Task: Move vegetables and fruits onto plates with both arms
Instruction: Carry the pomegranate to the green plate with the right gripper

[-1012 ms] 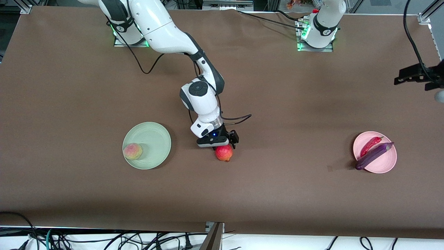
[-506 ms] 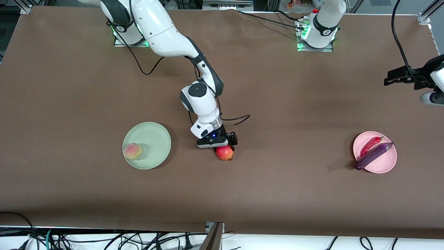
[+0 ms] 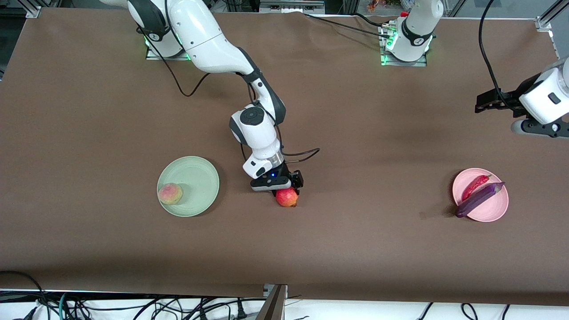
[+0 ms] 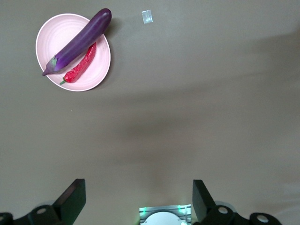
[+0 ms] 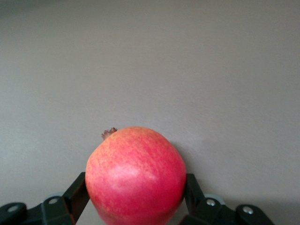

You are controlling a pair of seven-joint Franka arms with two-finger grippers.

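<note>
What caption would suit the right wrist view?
Right hand closed on the pomegranate, ready to lift it from the brown table.

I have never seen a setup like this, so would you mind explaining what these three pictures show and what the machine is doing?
These are two white robot arms bolted along one edge of a brown table, each ending in a black two-finger gripper. The wide picture comes from a high camera facing them; the other two come from small cameras on each arm's wrist.

The right gripper is down on the table with its fingers closed against both sides of a red pomegranate. Beside it, toward the right arm's end, a green plate holds a peach.

The left gripper is open, empty and raised over bare table at its own end. Its wrist camera looks down on a pink plate carrying a purple eggplant and a red chili.
</note>
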